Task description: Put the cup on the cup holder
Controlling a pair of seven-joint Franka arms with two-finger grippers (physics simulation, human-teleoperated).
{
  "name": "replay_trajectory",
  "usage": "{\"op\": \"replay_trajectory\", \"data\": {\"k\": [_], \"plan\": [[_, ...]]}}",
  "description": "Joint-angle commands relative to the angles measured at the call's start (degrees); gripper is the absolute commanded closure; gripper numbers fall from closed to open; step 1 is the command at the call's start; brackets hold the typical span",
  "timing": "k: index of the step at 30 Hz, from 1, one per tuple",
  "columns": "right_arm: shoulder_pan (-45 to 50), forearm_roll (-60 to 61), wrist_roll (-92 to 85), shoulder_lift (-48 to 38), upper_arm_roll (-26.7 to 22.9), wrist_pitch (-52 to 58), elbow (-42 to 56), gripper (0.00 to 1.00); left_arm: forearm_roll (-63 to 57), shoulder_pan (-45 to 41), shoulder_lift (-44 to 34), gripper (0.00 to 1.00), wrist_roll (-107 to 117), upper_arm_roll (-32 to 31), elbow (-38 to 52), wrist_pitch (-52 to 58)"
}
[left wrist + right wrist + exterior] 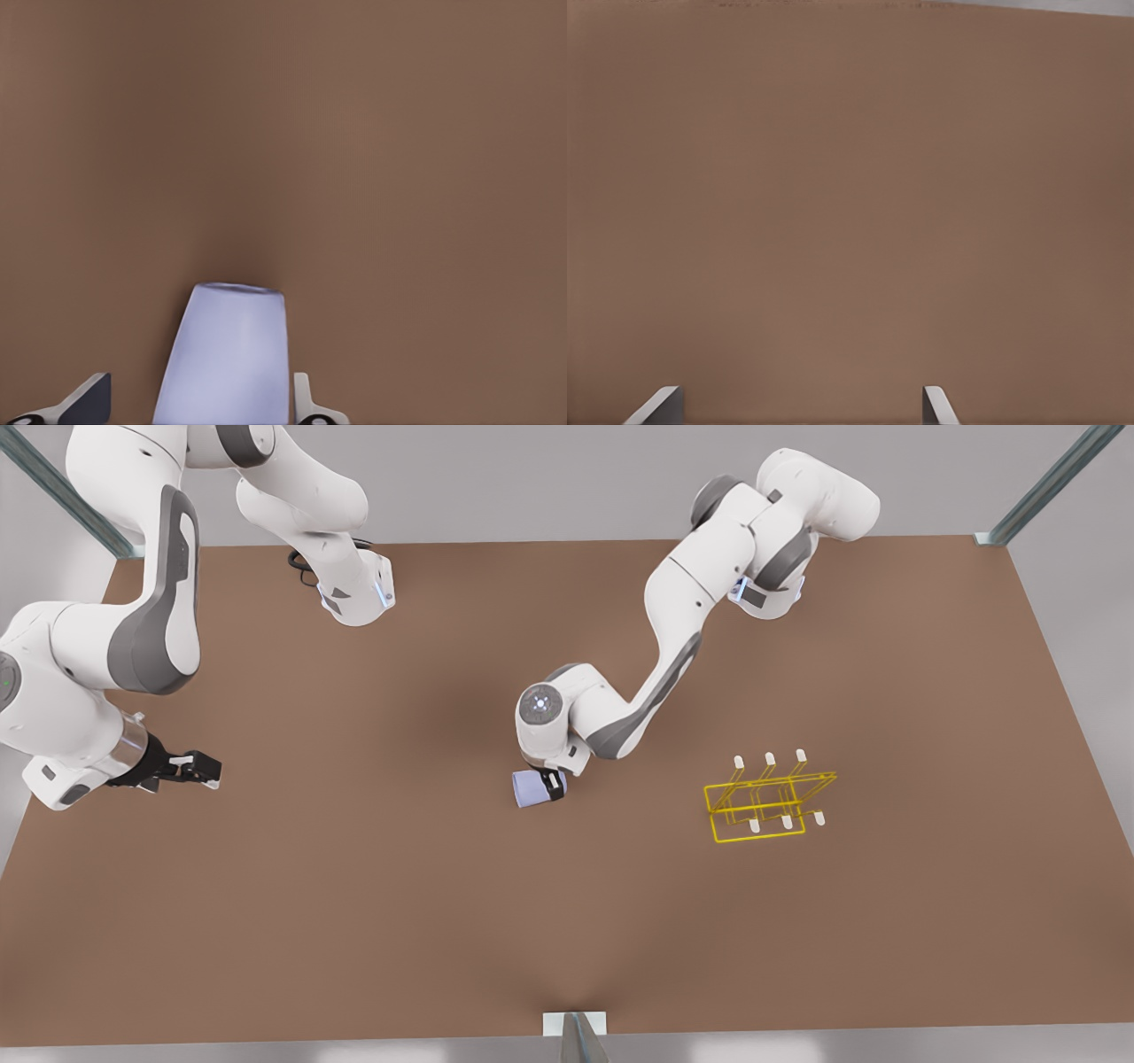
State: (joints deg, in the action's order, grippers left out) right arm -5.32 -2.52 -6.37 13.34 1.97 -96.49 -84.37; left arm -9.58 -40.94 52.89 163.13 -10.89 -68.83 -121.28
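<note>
The pale lavender-blue cup (530,789) is near the middle of the brown table, tilted onto its side in the front view. My left gripper (551,785) is open around the cup (226,359), with a fingertip (303,398) on each side of it and the cup's narrow end pointing away from the wrist. The yellow wire cup holder (767,799), with white-tipped pegs, stands apart toward the front view's right. My right gripper (205,771) waits open at the front view's left edge, its fingertips (935,405) spread over bare table.
The left arm's elbow and links (656,664) reach across the table's far middle. A metal post (576,1036) stands at the near edge centre. Frame struts (1045,487) mark the far corners. Open table (886,921) surrounds the holder.
</note>
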Motion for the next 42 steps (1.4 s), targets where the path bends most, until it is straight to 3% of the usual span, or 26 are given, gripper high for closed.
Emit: {"op": "replay_trajectory", "data": {"k": [1,35,38,42], "plan": [[-0.1,0.1,0.7,-0.1,0.1,-0.2,0.0,0.0,0.2,-0.1,0.4,0.0,7.7,0.0,0.6,-0.8],[0.2,-0.5,0.8,-0.3,0.1,0.2,0.1,0.0,-0.1,-0.7,6.1,0.0,7.6,0.1,3.2,-5.9],[0.0,-0.5,1.0,-0.4,0.0,0.1,0.1,0.0,-0.2,-1.2,6.2,0.08,7.7,0.1,3.2,-5.9],[0.6,-0.5,1.0,-0.5,0.0,0.3,0.1,0.0,-0.4,-1.2,6.2,0.09,7.6,0.1,2.9,-6.3]]}}
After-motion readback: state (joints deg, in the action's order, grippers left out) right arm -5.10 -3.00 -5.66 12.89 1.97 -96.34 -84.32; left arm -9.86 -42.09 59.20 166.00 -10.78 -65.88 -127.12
